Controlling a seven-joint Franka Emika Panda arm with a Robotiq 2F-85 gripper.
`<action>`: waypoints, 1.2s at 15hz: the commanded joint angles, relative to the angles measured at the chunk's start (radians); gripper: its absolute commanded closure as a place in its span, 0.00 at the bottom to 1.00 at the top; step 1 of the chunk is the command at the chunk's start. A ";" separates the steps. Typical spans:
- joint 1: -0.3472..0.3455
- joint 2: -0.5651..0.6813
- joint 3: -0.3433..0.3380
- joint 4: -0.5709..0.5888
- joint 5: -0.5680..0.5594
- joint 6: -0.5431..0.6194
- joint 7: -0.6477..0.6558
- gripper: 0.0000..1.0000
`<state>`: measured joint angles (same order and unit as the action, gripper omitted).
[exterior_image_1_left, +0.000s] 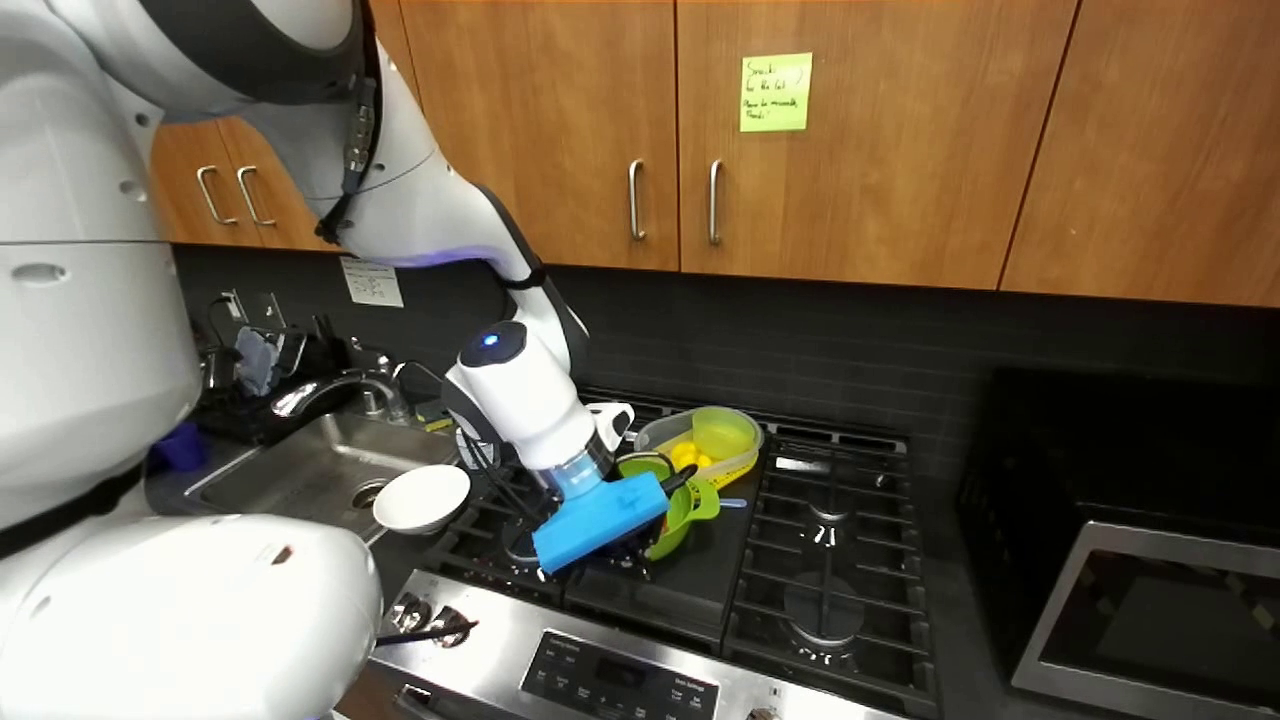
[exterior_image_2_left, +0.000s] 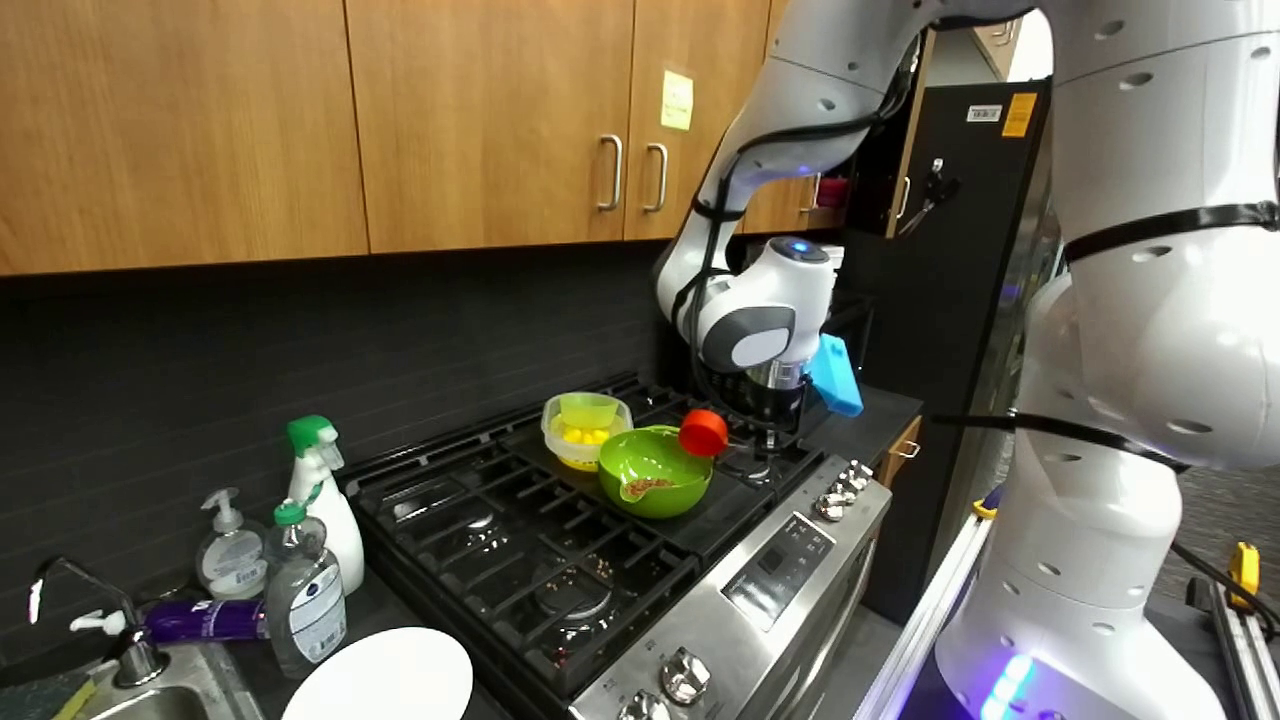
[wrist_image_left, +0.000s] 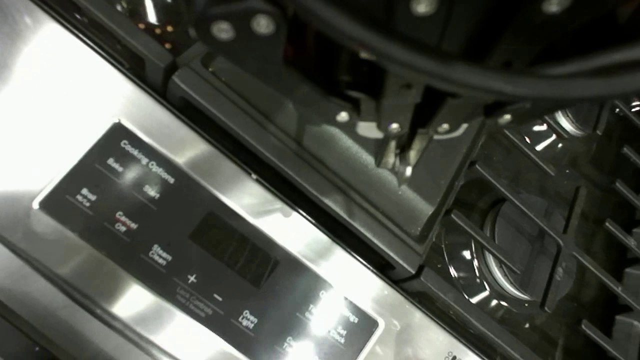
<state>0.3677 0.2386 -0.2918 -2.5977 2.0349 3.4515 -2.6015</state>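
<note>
My gripper (exterior_image_2_left: 768, 438) is shut on the handle of a red measuring cup (exterior_image_2_left: 704, 433) in an exterior view. The cup is tilted above the right rim of a green bowl (exterior_image_2_left: 640, 465). Reddish-brown bits (exterior_image_2_left: 648, 486) lie in the bowl. The bowl (exterior_image_1_left: 676, 535) also shows in an exterior view, partly behind the blue wrist cover (exterior_image_1_left: 605, 520), which hides most of the gripper there. In the wrist view my fingertips (wrist_image_left: 399, 162) are close together over the dark griddle plate (wrist_image_left: 370, 185). The cup and the bowl are hidden in that view.
A clear tub (exterior_image_2_left: 560, 440) with yellow pieces stands behind the bowl on the stove (exterior_image_2_left: 480, 570). A white bowl (exterior_image_1_left: 422, 498) stands between the sink (exterior_image_1_left: 320, 470) and the stove. Spray and soap bottles (exterior_image_2_left: 330, 500) stand left of the stove. A microwave (exterior_image_1_left: 1160, 610) is at the right.
</note>
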 joint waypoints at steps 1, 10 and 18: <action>0.093 -0.012 -0.058 -0.009 -0.018 0.015 0.000 0.99; 0.392 0.031 -0.366 0.002 -0.053 0.012 0.000 0.99; 0.622 0.138 -0.596 0.011 -0.046 0.010 -0.001 0.99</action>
<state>0.8924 0.2810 -0.8008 -2.5991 1.9856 3.4518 -2.6021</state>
